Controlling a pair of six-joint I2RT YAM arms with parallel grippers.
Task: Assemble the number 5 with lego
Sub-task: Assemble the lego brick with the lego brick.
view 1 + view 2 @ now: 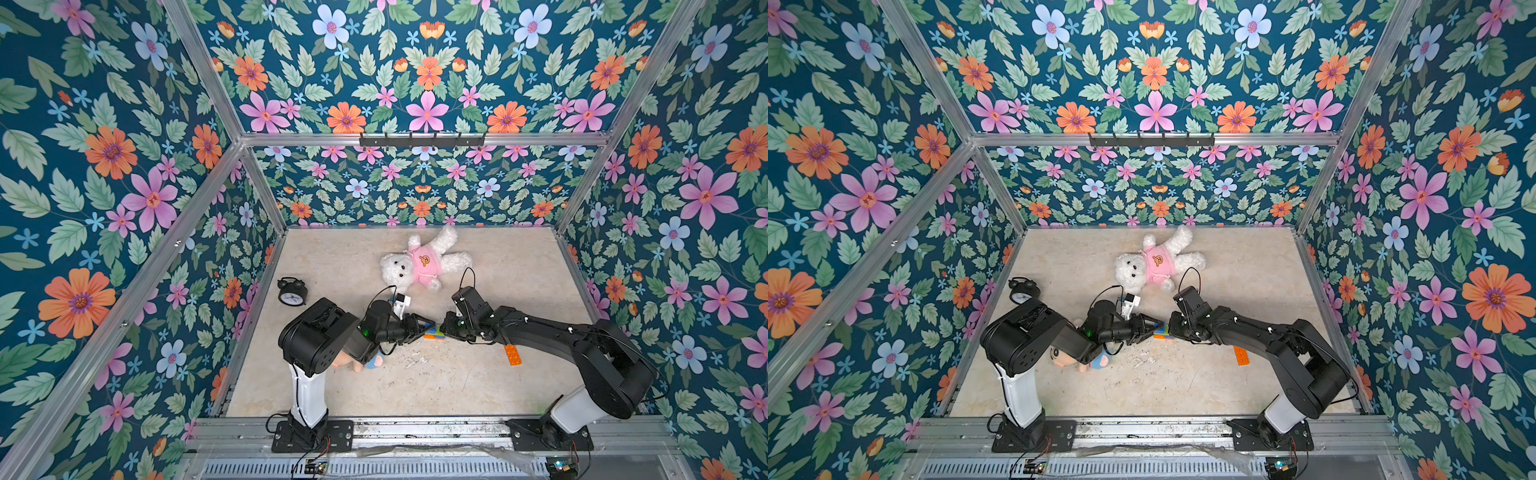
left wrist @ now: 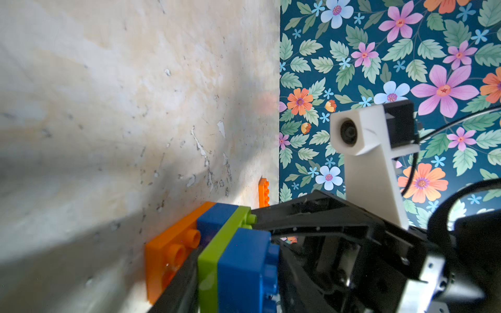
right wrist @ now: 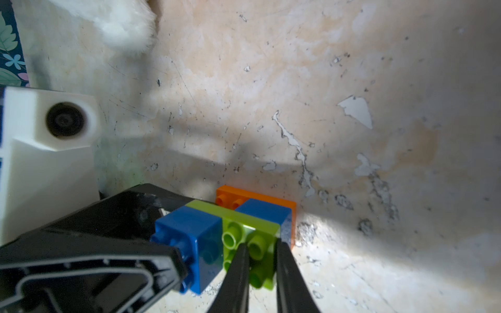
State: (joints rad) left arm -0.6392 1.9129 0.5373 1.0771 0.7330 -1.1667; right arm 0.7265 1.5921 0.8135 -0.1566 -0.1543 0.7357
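Note:
The lego stands joined as a small striped block (image 1: 434,332) (image 1: 1160,333) mid-table: orange plate (image 2: 168,257), blue brick (image 2: 217,216), lime green plate (image 2: 211,257), blue brick (image 2: 244,271). My left gripper (image 2: 238,284) comes from the left. Its jaws lie against the outer blue brick's studs and the green plate. My right gripper (image 3: 260,249) faces it from the right, shut on the green plate's (image 3: 244,219) studded end. Both grippers (image 1: 430,326) (image 1: 442,330) meet at the block. A second orange plate (image 1: 512,354) (image 1: 1241,355) lies loose beside the right arm.
A white teddy bear in a pink shirt (image 1: 424,259) lies behind the grippers. A black alarm clock (image 1: 292,291) stands at the left wall. A small doll (image 1: 1067,357) lies partly under the left arm. Flowered walls enclose the table on three sides.

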